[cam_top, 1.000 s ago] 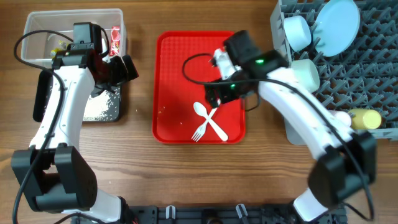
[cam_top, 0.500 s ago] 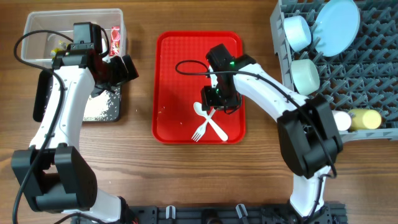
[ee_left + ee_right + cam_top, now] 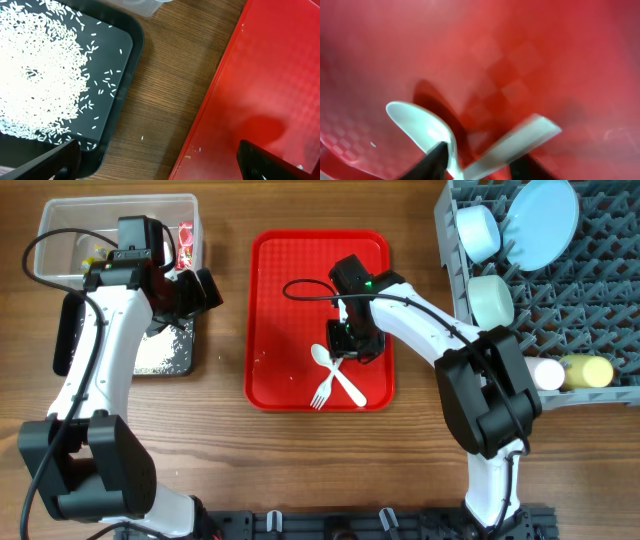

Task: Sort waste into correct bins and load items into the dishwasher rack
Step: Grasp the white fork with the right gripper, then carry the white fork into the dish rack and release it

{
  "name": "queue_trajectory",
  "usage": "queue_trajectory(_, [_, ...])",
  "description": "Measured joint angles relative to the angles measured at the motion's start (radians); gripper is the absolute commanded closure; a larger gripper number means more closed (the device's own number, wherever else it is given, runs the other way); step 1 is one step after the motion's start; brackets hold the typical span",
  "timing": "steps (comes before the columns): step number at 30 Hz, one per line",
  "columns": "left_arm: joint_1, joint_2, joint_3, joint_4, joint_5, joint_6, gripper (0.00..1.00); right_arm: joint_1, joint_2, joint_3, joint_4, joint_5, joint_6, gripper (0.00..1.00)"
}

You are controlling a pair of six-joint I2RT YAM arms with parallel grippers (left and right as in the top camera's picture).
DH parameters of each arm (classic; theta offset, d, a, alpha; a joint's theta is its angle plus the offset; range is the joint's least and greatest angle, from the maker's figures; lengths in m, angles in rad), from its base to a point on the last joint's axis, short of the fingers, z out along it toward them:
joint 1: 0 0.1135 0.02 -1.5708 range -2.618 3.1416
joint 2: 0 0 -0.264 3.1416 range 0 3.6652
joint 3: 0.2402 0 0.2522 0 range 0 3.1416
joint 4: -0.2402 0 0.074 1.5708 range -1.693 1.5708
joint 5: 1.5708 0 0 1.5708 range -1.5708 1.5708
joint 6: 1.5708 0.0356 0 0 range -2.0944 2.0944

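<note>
A white spoon (image 3: 322, 356) and a white fork (image 3: 320, 394) lie crossed on the red tray (image 3: 290, 280). My right gripper (image 3: 348, 345) is down at their crossing. In the right wrist view its dark fingers (image 3: 432, 160) press in on either side of the spoon's (image 3: 420, 125) neck and the blurred fork (image 3: 515, 142) handle, with the gripper (image 3: 480, 162) narrowed on both. My left gripper (image 3: 205, 288) hangs open between the black tray (image 3: 160, 355) and the red tray, holding nothing (image 3: 160, 160). White rice (image 3: 40, 75) covers the black tray (image 3: 115, 45).
The clear tub (image 3: 60, 225) at the back left holds scraps and a red-printed wrapper. At the right, the grey rack (image 3: 600, 300) carries a blue plate (image 3: 540, 220), two bowls (image 3: 478, 230) (image 3: 490, 300), a yellow cup (image 3: 585, 370) and a pale cup (image 3: 545, 372).
My right gripper has come down from the tray's upper right onto the crossed spoon and fork, and its jaws have narrowed around them. The left arm has stayed still.
</note>
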Motion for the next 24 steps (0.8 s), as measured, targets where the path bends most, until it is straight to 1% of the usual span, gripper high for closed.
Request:
queue_trajectory(3, [0.000,0.000,0.000,0.000,0.000,0.000,0.00,0.000,0.000,0.000,0.014,0.012,0.006,0.85])
queue_trajectory(6, [0.000,0.000,0.000,0.000,0.000,0.000,0.00,0.000,0.000,0.000,0.022,0.020,0.007,0.89])
queue_trajectory(9, [0.000,0.000,0.000,0.000,0.000,0.000,0.00,-0.002,0.000,0.000,0.023,0.025,0.006,0.96])
queue_trajectory(17, [0.000,0.000,0.000,0.000,0.000,0.000,0.00,-0.052,0.000,0.000,0.034,0.017,-0.019,0.96])
queue_trajectory(21, [0.000,0.000,0.000,0.000,0.000,0.000,0.00,-0.104,-0.006,0.007,-0.008,-0.012,-0.064,0.96])
queue_trajectory(24, [0.000,0.000,0.000,0.000,0.000,0.000,0.00,-0.138,-0.053,0.014,-0.037,-0.023,-0.094,0.96])
